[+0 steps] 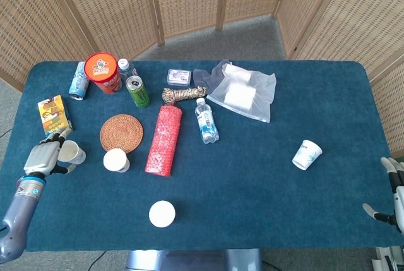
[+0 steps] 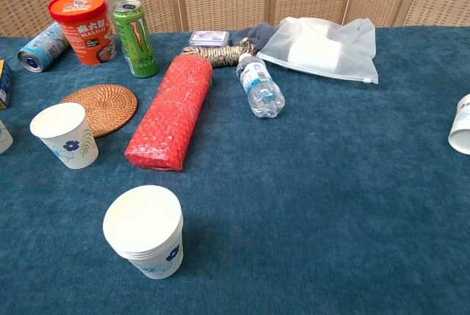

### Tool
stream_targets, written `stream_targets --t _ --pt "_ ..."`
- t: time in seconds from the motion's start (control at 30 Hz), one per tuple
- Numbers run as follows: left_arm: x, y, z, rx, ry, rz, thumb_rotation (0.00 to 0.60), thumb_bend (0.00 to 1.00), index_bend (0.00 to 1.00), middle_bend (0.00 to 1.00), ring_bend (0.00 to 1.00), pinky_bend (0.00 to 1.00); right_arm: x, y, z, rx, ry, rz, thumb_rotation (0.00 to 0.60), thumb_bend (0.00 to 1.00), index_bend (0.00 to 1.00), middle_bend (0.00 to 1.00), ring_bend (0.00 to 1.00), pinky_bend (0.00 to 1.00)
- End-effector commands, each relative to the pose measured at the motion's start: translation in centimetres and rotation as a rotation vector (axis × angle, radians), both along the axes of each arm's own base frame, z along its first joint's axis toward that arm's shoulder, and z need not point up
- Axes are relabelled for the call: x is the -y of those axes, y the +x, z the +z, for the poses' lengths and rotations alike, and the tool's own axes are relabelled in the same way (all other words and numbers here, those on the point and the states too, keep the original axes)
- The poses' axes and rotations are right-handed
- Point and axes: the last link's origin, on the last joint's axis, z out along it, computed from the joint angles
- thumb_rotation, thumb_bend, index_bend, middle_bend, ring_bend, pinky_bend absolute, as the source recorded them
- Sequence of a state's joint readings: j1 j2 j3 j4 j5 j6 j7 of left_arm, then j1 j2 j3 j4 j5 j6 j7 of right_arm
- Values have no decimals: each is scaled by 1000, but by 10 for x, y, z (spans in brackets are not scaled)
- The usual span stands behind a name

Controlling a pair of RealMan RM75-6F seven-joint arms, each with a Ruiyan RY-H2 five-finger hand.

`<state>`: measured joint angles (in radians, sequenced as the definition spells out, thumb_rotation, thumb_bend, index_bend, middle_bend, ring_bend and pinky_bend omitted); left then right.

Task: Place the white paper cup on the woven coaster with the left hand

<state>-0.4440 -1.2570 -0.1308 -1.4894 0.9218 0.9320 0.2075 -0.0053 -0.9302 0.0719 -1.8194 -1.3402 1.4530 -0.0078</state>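
The round woven coaster [image 1: 121, 133] [image 2: 100, 109] lies left of the middle of the table. A white paper cup [image 1: 73, 151] stands to its left, near the table's left edge; only a sliver of this cup [image 2: 2, 137] shows in the chest view. My left hand [image 1: 45, 158] is right beside that cup on its left, fingers spread toward it and partly covering its rim. Whether the fingers touch the cup I cannot tell. My right hand [image 1: 394, 194] hangs past the table's front right corner, fingers apart and empty.
A second cup [image 1: 116, 160] [image 2: 66, 135] stands just in front of the coaster, a cup stack [image 1: 162, 213] [image 2: 145, 230] sits near the front edge, and another cup [image 1: 307, 154] lies at the right. A red bubble-wrap roll [image 1: 164, 139], green can [image 1: 137, 91] and yellow box [image 1: 52, 115] flank the coaster.
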Motion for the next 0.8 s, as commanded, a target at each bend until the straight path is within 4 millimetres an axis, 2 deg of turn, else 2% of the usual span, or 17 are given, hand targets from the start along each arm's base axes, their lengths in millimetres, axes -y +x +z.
stream_targets --t 0.03,0.1,0.17,0.43,0.6,0.8 --pt "-4 3 -6 -21 7 -17 600 359 117 334 395 505 0 0 1 1 -3 -1 600 0 0 0 0 168" --pt "-4 6 -9 -25 9 -24 600 369 152 396 465 558 0 -1 1 2 -6 -1 600 0 0 0 0 168" --pt "-5 8 -11 -24 15 -29 600 374 167 415 485 571 0 -1 1 2 -6 -2 600 0 0 0 0 168" --pt "-10 26 -2 -2 80 -89 600 374 179 415 483 569 0 0 1 4 -3 -1 600 0 0 0 0 168" --pt "-23 41 5 34 143 -157 600 371 187 405 473 561 0 1 0 5 1 1 600 0 0 0 0 168" --pt "-43 58 -6 36 148 -214 600 369 201 401 458 559 0 0 -2 3 6 0 600 0 0 0 0 168"
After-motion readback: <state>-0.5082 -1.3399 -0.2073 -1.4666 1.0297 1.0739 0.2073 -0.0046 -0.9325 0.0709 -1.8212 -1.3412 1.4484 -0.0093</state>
